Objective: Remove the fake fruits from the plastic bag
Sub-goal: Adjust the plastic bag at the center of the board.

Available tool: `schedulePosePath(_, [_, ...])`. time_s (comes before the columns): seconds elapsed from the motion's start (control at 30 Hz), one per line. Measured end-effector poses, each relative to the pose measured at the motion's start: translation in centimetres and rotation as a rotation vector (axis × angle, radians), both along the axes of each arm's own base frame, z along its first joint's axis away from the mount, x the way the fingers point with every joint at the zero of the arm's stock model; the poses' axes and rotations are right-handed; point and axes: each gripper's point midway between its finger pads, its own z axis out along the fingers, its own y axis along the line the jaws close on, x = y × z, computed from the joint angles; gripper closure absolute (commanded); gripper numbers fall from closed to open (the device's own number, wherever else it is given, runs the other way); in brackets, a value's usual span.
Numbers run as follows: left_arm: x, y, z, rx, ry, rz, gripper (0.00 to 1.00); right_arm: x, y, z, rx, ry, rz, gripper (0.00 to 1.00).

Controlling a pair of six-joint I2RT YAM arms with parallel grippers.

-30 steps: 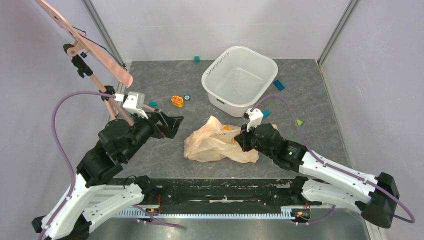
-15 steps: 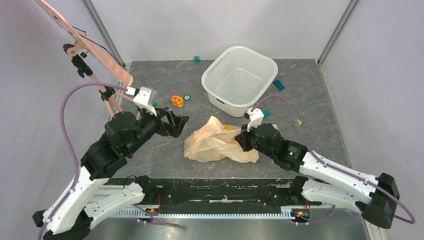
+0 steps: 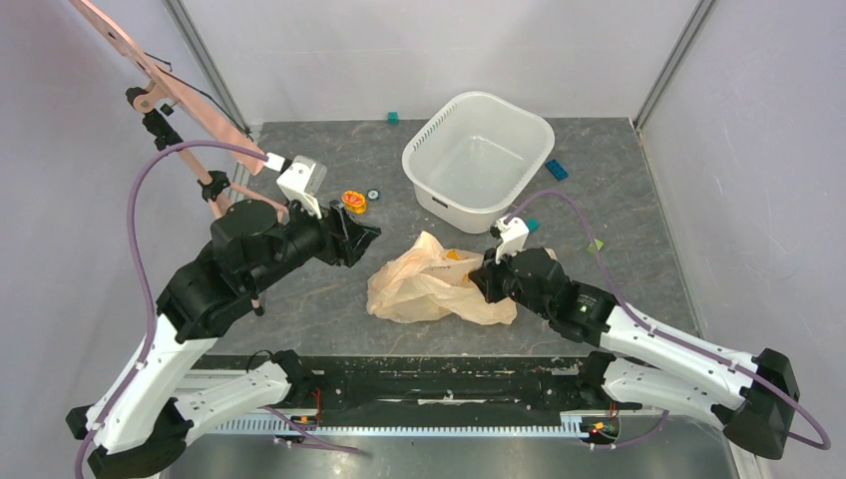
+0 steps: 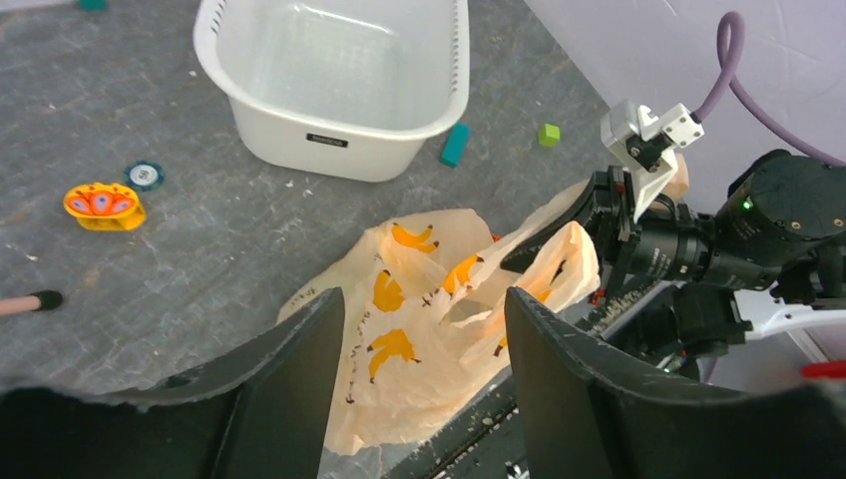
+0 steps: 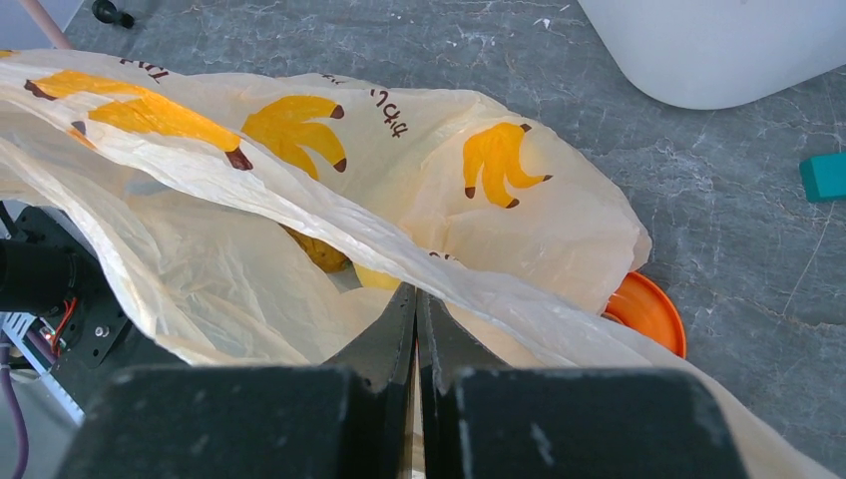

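The plastic bag (image 3: 429, 284), peach with yellow banana prints, lies crumpled on the grey table in front of the arms. My right gripper (image 3: 482, 277) is shut on the bag's right edge; in the right wrist view its jaws (image 5: 416, 294) pinch a fold of the bag (image 5: 299, 200). Through the bag's opening I see two yellow fake fruits (image 5: 321, 255), mostly hidden by plastic. My left gripper (image 3: 361, 239) is open and empty, just left of the bag and above the table. In the left wrist view the bag (image 4: 419, 339) shows between its open fingers (image 4: 424, 299).
A white tub (image 3: 479, 150) stands behind the bag. An orange flower disc (image 3: 353, 202) lies behind the left gripper. Small blocks lie about: teal (image 3: 393, 118), blue (image 3: 556, 170), green (image 3: 598, 243). An orange round lid (image 5: 648, 311) peeks from under the bag. A pink stand (image 3: 170, 85) leans at the left.
My left arm has swung right and away from me, bringing its open gripper closer to the bag's left side. The right gripper and the bag have stayed put.
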Motion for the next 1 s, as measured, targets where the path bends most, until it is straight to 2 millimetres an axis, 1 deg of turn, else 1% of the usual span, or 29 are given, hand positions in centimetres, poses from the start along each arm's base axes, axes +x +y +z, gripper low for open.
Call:
schedulePosePath(0.07, [-0.2,-0.4,-0.3,0.003,0.027,-0.016,0.37,-0.1,0.0,0.1,0.007,-0.004,0.002,1.0])
schedulePosePath(0.13, [-0.5,-0.7,0.1,-0.008,0.038,-0.036,0.43,-0.2,0.0,0.1,0.015,-0.005,0.004,1.0])
schedulePosePath(0.17, [-0.8,-1.1,0.7,-0.024,0.041,-0.051,0.44,-0.2,-0.1,0.0,0.016,-0.004,0.005,1.0])
schedulePosePath(0.27, [-1.7,-2.7,2.0,-0.047,0.036,-0.112,0.49,-0.3,0.0,-0.2,0.02,0.001,0.005,1.0])
schedulePosePath(0.37, [-3.4,-5.1,2.8,-0.034,0.024,-0.186,0.58,-0.3,0.1,-0.2,0.03,0.005,0.006,1.0])
schedulePosePath(0.4, [-4.0,-6.3,3.0,-0.022,0.019,-0.211,0.63,-0.4,0.2,-0.2,0.034,0.007,0.007,1.0])
schedulePosePath(0.43, [-4.9,-7.8,3.2,-0.007,0.013,-0.242,0.72,-0.4,0.2,-0.1,0.038,0.007,0.007,1.0])
schedulePosePath(0.47, [-5.6,-9.3,3.2,0.011,0.009,-0.266,0.79,-0.3,0.2,-0.1,0.042,0.008,0.005,1.0])
schedulePosePath(0.53, [-6.8,-12.0,3.1,0.052,-0.003,-0.292,0.97,-0.3,0.3,0.1,0.05,0.008,0.003,1.0])
schedulePosePath(0.6, [-8.1,-14.7,3.0,0.089,-0.022,-0.302,0.98,-0.3,0.4,0.1,0.059,0.01,0.0,1.0])
schedulePosePath(0.63, [-8.7,-16.1,2.4,0.12,-0.03,-0.305,0.98,-0.3,0.4,0.2,0.064,0.01,-0.001,1.0])
schedulePosePath(0.7, [-9.6,-18.2,0.6,0.185,-0.039,-0.304,0.98,-0.3,0.5,0.3,0.072,0.011,-0.004,1.0])
schedulePosePath(0.77, [-9.8,-19.5,-1.2,0.241,-0.042,-0.294,0.98,-0.4,0.4,0.4,0.083,0.012,-0.008,1.0])
schedulePosePath(0.87, [-9.1,-19.8,-2.7,0.279,-0.04,-0.245,0.98,-0.4,0.3,0.7,0.102,0.009,-0.014,1.0])
schedulePosePath(1.0, [-8.3,-19.2,-3.8,0.302,-0.015,-0.175,0.98,-0.4,0.1,1.3,0.126,0.002,-0.028,1.0])
